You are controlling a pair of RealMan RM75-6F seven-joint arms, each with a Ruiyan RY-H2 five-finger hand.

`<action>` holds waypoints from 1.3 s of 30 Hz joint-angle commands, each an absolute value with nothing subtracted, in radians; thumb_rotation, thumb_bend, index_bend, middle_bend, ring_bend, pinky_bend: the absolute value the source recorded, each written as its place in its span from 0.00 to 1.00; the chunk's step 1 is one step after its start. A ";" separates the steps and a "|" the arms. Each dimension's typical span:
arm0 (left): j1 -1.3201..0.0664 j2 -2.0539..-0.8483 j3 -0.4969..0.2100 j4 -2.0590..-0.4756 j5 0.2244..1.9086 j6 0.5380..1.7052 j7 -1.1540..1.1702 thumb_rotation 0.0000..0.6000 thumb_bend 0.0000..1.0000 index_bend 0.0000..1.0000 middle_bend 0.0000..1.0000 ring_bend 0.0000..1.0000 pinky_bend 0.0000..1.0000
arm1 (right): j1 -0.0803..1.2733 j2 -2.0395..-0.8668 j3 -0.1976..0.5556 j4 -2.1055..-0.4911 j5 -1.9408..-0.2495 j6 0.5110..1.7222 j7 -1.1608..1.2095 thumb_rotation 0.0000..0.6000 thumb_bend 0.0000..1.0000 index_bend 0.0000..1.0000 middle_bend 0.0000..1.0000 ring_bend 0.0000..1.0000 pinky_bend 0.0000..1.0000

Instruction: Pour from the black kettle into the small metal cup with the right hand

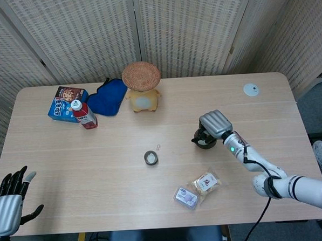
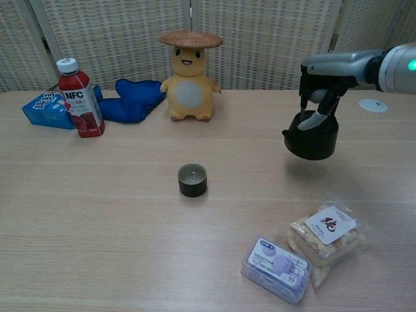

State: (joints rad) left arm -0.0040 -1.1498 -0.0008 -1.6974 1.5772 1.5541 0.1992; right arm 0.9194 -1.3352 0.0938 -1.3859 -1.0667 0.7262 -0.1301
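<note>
The small metal cup (image 1: 150, 158) (image 2: 193, 180) stands upright in the middle of the table. My right hand (image 1: 215, 126) (image 2: 323, 88) grips the black kettle (image 1: 204, 140) (image 2: 313, 137) by its top handle. The kettle hangs level just above the table, well to the right of the cup, with its spout pointing left. My left hand (image 1: 10, 194) shows only in the head view, at the front left corner beside the table edge. Its fingers are spread and hold nothing.
At the back left are a red NFC bottle (image 2: 78, 98), a blue snack box (image 2: 45, 108), a blue cloth (image 2: 135, 99) and a yellow plush with a straw hat (image 2: 188, 77). A snack packet and a purple plastic box lie front right. A white disc (image 1: 251, 90) sits back right.
</note>
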 commanded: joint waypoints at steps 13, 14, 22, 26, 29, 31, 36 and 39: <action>-0.002 -1.148 0.003 -1.701 1.568 1.553 0.202 1.00 0.18 0.13 0.00 0.06 0.00 | 0.903 -1.418 0.084 -1.272 -1.099 0.691 -0.133 0.81 0.00 1.00 1.00 0.90 0.31; -0.002 -1.149 0.003 -1.700 1.567 1.552 0.201 1.00 0.18 0.13 0.00 0.06 0.00 | 0.901 -1.425 0.083 -1.263 -1.100 0.687 -0.133 0.81 0.00 1.00 1.00 0.90 0.31; -0.005 -1.147 0.002 -1.699 1.566 1.549 0.199 1.00 0.18 0.13 0.00 0.06 0.00 | 0.897 -1.464 0.088 -1.207 -1.093 0.661 -0.129 0.81 0.00 1.00 1.00 0.89 0.29; -0.005 -1.148 0.004 -1.698 1.565 1.548 0.199 1.00 0.18 0.13 0.00 0.06 0.00 | 0.896 -1.478 0.093 -1.188 -1.092 0.651 -0.128 0.82 0.00 1.00 1.00 0.88 0.29; -0.005 -1.149 0.005 -1.696 1.564 1.547 0.198 1.00 0.18 0.13 0.00 0.06 0.00 | 0.896 -1.485 0.094 -1.179 -1.093 0.645 -0.132 0.81 0.00 1.00 1.00 0.88 0.28; -0.005 -1.150 0.005 -1.695 1.564 1.547 0.197 1.00 0.18 0.13 0.00 0.06 0.00 | 0.896 -1.488 0.094 -1.173 -1.093 0.641 -0.139 0.81 0.00 1.00 1.00 0.88 0.28; -0.004 -1.151 0.006 -1.691 1.562 1.548 0.194 1.00 0.18 0.13 0.00 0.06 0.00 | 0.894 -1.499 0.090 -1.160 -1.096 0.644 -0.163 0.81 0.00 1.00 1.00 0.87 0.28; -0.003 -1.152 0.006 -1.689 1.562 1.549 0.191 1.00 0.18 0.13 0.00 0.06 0.00 | 0.894 -1.503 0.088 -1.157 -1.092 0.639 -0.175 0.81 0.00 1.00 0.99 0.86 0.27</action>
State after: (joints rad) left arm -0.0034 -1.1516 0.0065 -1.6887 1.5624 1.5494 0.1909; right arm 0.8943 -1.5013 0.0888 -1.1582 -1.0936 0.6402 -0.1717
